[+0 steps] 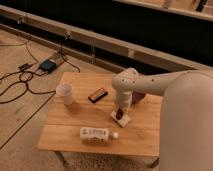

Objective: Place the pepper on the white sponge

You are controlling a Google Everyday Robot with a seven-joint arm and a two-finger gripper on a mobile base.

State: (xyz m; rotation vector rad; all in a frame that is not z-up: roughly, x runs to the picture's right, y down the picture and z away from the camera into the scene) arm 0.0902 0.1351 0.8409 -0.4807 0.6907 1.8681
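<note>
Tool (120, 110) directly over one white sponge (125, 120) on the table (70, 127); one pepper (119, 115) at its tip, long axis indiscernible; whether the tool grips it cannot be told.

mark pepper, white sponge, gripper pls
pepper (119, 114): camera view, its dark red top
white sponge (125, 120): camera view, bare edge right of the pepper
gripper (119, 109): camera view, its tip, directly over the white sponge

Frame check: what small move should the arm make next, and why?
Probably a slight lowering to settle the pepper on the white sponge. The gripper hangs right over the sponge, with the pepper at its tip, seemingly at the sponge's top; contact is unclear.
</note>
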